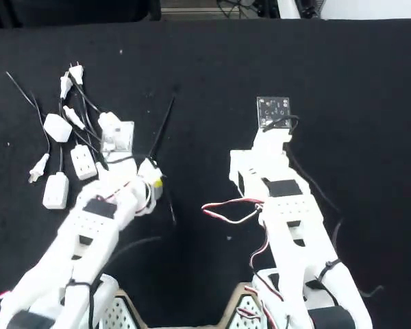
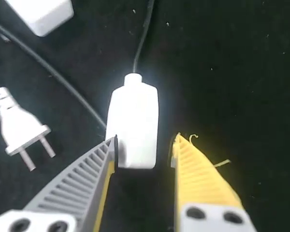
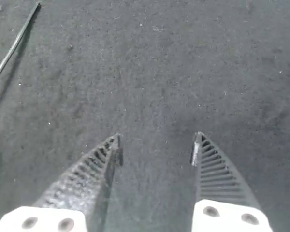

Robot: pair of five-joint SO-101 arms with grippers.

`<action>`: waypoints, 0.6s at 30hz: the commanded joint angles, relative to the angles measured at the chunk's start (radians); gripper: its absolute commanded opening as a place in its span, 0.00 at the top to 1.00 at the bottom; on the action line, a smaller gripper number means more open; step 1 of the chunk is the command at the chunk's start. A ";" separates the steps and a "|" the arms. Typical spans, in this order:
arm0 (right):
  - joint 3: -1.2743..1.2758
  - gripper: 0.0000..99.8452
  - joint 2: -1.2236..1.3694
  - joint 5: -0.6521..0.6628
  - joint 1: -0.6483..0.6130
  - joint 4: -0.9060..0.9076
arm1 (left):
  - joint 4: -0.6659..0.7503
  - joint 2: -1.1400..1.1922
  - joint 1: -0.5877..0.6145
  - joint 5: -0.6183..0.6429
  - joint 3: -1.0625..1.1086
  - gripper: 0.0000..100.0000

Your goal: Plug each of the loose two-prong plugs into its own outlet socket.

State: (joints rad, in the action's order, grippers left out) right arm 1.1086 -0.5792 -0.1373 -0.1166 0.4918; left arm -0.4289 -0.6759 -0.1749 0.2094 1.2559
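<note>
Table of black cloth point(image 1: 205, 68) bears the right gripper point(image 3: 158, 137), spread and well apart from the white boxy cord-end block point(image 2: 134, 116), and the left gripper point(image 2: 145, 141), spread astride that block: centre it, then pinch both flat flanks squarely, clear of the small white two-prong plug point(image 2: 20, 129) beside the block.

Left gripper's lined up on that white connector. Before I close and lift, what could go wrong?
1. The left gripper straddles only the near end of the white connector, so it may pivot or slip when squeezed.
2. A second black cable runs close by the grey finger and could get snagged.
3. The connector's own cable trails off away from the gripper, and lifting may tug against it.
</note>
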 commanded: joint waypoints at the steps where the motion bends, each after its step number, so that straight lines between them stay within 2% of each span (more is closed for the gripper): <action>1: -0.025 0.77 0.002 -0.006 -0.015 -0.031 | 0.118 0.101 0.001 -0.083 -0.022 0.80; 6: -0.025 0.77 0.002 -0.006 -0.015 -0.029 | 0.114 0.224 0.082 -0.081 -0.093 0.81; 11: -0.027 0.77 0.002 -0.006 -0.017 -0.028 | -0.011 0.238 0.177 -0.081 -0.182 0.81; 18: -0.027 0.77 0.002 -0.006 -0.017 -0.029 | -0.063 0.238 0.206 -0.081 -0.216 0.81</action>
State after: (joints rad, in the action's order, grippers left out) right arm 1.1086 -0.5792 -0.1373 -0.1166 0.4918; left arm -0.4795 -0.4396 0.0169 0.1343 1.0994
